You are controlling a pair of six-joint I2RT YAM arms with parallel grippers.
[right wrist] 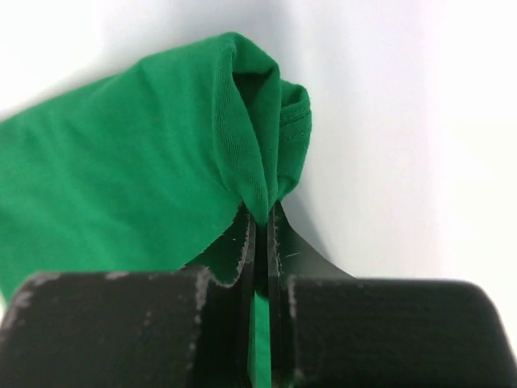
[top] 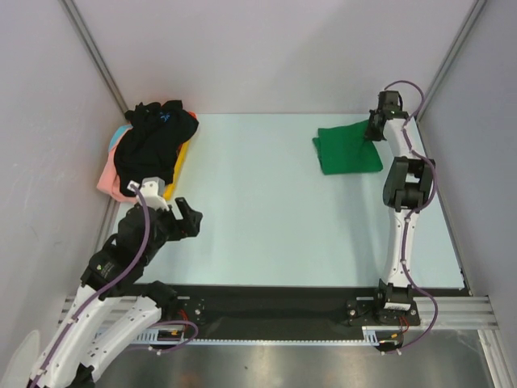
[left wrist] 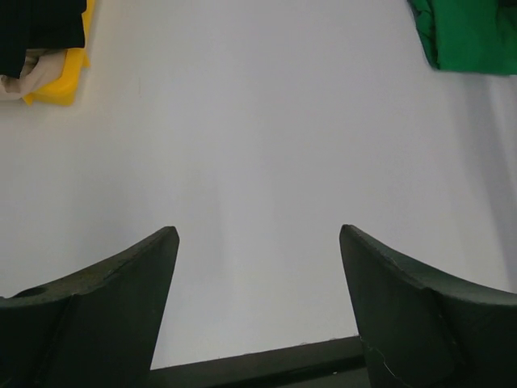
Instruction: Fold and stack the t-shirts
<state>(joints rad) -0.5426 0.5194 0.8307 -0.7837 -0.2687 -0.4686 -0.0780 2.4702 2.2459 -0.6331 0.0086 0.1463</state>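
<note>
While our R gripper (right wrist: 260, 220) is pinched tight on the hem of the green t-shirt (right wrist: 121, 178), far right of table (top: 258, 210), we should lift slow, keep cloth taut w/o dragging; L gripper (left wrist: 257, 234) hangs empty, fingers apart.

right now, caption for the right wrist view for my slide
Right gripper shut on a bunched edge of the green t-shirt, pale table beyond.

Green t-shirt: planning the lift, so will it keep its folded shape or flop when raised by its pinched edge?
Probably flops: the green t-shirt bunches softly where the right gripper pinches it. Likely light, since the knit looks thin.
</note>
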